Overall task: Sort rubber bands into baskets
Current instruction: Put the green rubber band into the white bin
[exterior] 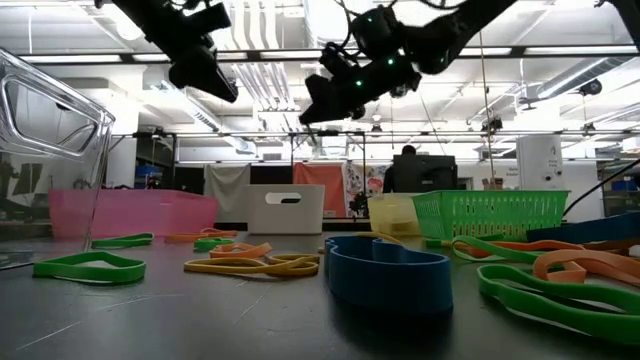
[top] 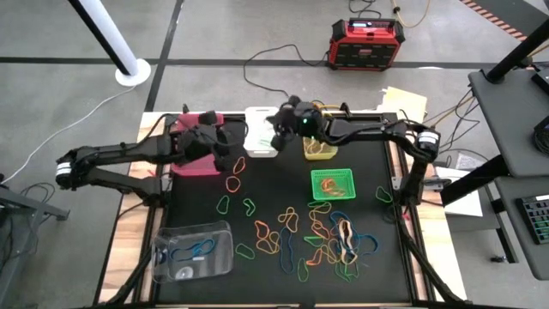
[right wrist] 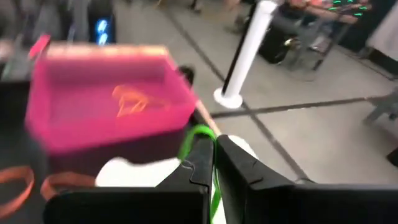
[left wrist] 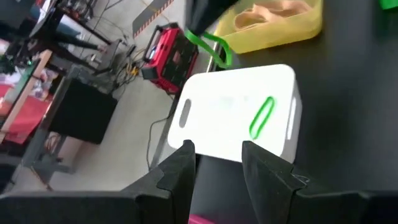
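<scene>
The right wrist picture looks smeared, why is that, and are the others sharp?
Right wrist view: motion-blurred, the magenta-pink plastic basket streaked. Low view: the near blue rubber loop is soft, the background sharper. Left wrist view: the white plastic bin is washed out by glare.

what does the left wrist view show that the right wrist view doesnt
Only the left wrist view shows the yellow basket, a green rubber band lying inside the white basket, the red-black box on the floor, and the left end effector with open fingers. Only the right wrist view shows the pink basket with orange bands in it, and a white pole. Both show the green rubber band pinched in the shut right end effector, and the white basket.
</scene>
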`<state>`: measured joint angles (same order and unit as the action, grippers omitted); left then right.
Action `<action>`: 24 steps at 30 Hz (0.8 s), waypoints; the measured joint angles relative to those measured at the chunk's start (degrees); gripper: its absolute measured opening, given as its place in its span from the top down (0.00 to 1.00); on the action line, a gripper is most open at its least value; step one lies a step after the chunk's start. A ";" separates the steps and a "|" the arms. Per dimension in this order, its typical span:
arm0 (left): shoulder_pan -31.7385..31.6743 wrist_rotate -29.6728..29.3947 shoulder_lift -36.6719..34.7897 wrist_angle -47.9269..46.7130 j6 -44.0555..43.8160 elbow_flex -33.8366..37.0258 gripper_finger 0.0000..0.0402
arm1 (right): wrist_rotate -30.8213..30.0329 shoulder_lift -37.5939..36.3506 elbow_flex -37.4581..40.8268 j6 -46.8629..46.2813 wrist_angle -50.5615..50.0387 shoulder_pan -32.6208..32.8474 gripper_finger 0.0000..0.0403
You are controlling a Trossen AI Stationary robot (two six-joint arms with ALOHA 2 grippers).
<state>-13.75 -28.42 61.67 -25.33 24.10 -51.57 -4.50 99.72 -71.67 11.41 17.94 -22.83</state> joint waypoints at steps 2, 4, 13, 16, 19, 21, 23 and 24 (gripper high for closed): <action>-2.12 2.28 0.00 1.07 -0.02 0.00 0.71 | 0.00 1.37 -0.13 -2.19 5.50 -1.06 0.98; -4.25 6.08 0.00 2.38 0.53 0.00 0.71 | 0.01 2.89 -0.84 -3.07 7.30 -2.09 0.98; -11.58 12.54 0.00 6.21 2.62 0.00 0.71 | -0.28 11.26 -8.78 -7.50 0.99 -3.59 0.97; -12.49 12.68 0.00 6.23 2.64 0.00 0.71 | -0.52 12.99 -11.93 -8.43 -4.08 -3.82 0.92; -12.80 14.47 0.00 6.32 2.62 0.00 0.71 | -0.50 14.76 -15.37 -8.44 -7.75 -3.91 0.84; -12.80 16.71 0.00 6.89 2.49 0.00 0.71 | -0.33 15.95 -17.56 -8.47 -9.19 -3.95 0.78; -12.77 19.06 0.07 7.76 2.00 0.00 0.71 | 0.11 17.15 -19.50 -8.88 -11.34 -3.95 0.73; -12.77 19.73 0.12 7.91 1.67 0.00 0.71 | 0.20 17.63 -20.19 -9.14 -12.35 -3.95 0.71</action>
<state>-26.52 -8.70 61.79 -17.41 25.77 -51.57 -4.30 117.35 -91.86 2.27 5.59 -26.79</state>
